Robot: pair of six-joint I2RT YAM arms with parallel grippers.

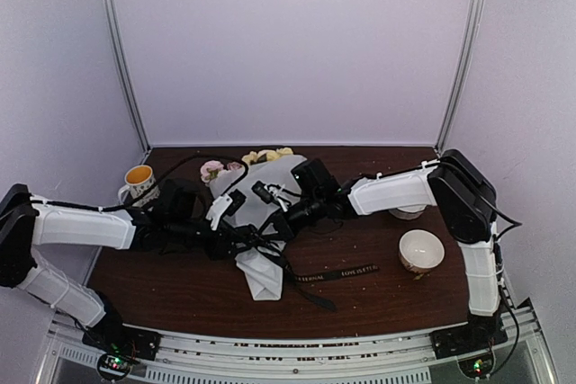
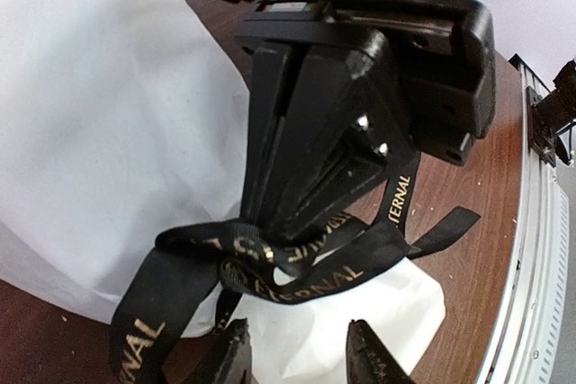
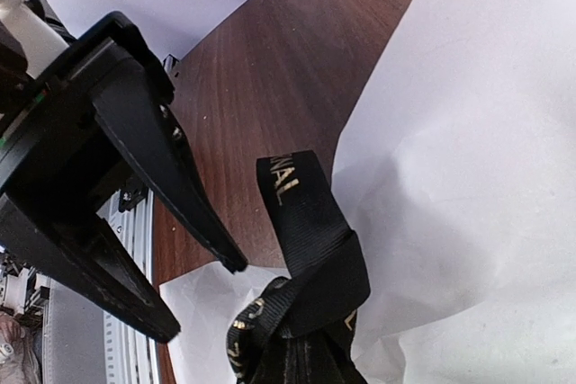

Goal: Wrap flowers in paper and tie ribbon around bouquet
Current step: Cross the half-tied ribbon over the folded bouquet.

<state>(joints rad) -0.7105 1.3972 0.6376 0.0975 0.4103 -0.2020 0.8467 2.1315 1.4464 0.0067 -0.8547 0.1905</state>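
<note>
My right fingers [image 2: 270,236] pinch shut on the floppy, slippery ribbon [image 2: 306,278] looped over the light, crushable paper bouquet [image 1: 261,267] lying mid worktop [image 1: 387,305], blooms [image 1: 266,157] toward twelve o'clock; my left fingers [image 2: 371,359] stand parted, and a loose ribbon tail looks the safest hold.

You are finding the left hand [image 2: 301,352] and right hand [image 2: 265,236] crowding each other over the bouquet [image 1: 261,274]; the ribbon [image 1: 346,272] is trailing across open desk [image 1: 180,285] toward the bowl [image 1: 420,250].
</note>
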